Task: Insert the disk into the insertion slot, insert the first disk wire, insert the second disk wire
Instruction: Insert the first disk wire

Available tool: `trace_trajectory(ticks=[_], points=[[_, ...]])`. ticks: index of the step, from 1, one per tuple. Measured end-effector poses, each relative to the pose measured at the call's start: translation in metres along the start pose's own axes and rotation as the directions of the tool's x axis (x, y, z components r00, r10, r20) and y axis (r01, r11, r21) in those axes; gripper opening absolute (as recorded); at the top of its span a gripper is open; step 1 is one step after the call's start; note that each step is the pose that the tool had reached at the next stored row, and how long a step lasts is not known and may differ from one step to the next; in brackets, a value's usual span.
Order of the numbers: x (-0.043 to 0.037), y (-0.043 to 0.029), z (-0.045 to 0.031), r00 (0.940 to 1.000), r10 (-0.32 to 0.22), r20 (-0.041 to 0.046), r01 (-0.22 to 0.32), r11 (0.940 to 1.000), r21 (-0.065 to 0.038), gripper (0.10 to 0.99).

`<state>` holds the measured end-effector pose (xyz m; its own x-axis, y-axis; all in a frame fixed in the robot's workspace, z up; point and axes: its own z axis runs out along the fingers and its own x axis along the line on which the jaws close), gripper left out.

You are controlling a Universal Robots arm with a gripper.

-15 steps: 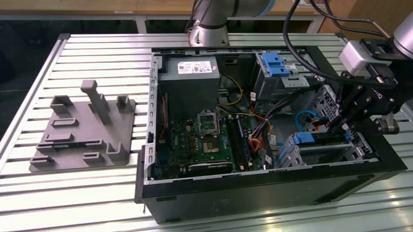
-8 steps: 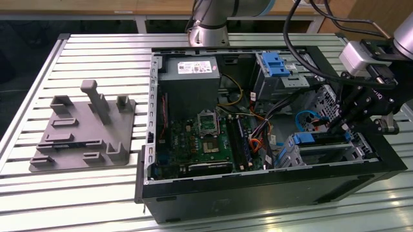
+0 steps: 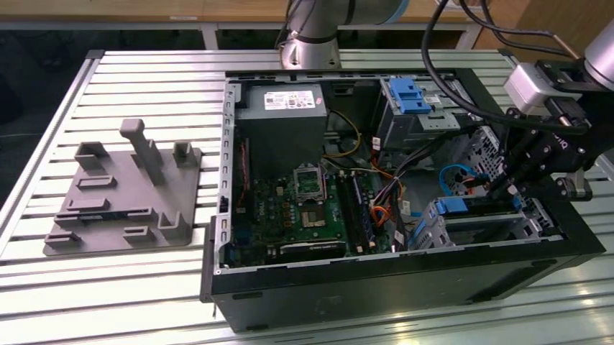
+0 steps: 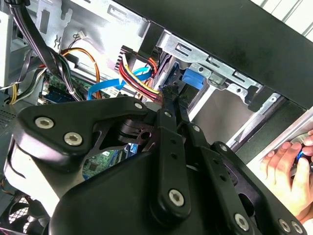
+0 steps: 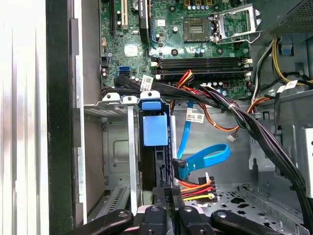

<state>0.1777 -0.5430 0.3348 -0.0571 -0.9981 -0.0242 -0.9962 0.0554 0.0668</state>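
We see the gripper with its fingers drawn together beside the red-and-yellow power wires. The fingers hide the plug, so we cannot tell whether they pinch it. The disk sits in the insertion slot, mostly hidden. In the exterior view its long axis runs nine to three o'clock, blue end at nine. A person's hand is cut off at the picture's edge.

Smooth black tool — bare silver sheet-metal insertion slot.
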Motion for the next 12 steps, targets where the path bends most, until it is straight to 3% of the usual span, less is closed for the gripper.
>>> trace_trajectory(ticks=[12], points=[[0.0, -0.0008, 0.003, 1.0, -0.006, -0.0007, 0.006, 1.0, -0.004, 0.161]])
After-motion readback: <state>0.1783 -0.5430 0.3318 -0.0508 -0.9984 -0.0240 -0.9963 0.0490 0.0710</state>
